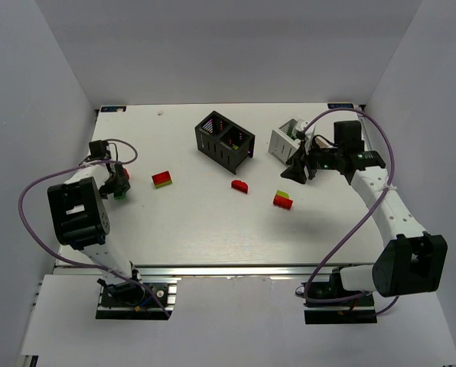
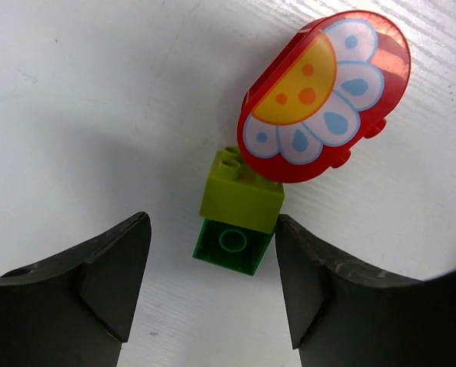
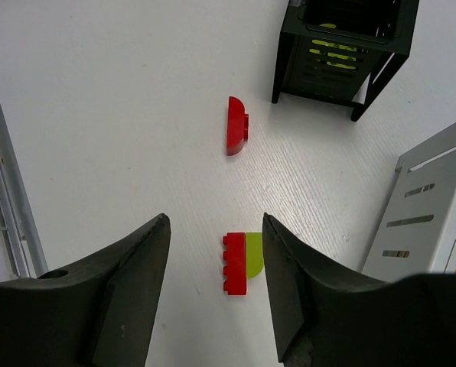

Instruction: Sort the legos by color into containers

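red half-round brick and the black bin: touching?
Apart. The right wrist view shows a strip of bare table between the red half-round brick and the black bin.

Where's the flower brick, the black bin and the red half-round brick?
Flower brick (image 2: 320, 95): left wrist view, middle of its printed face.
Black bin (image 1: 216, 155): top external view, its near slotted wall.
Red half-round brick (image 3: 236, 125): right wrist view, its middle.
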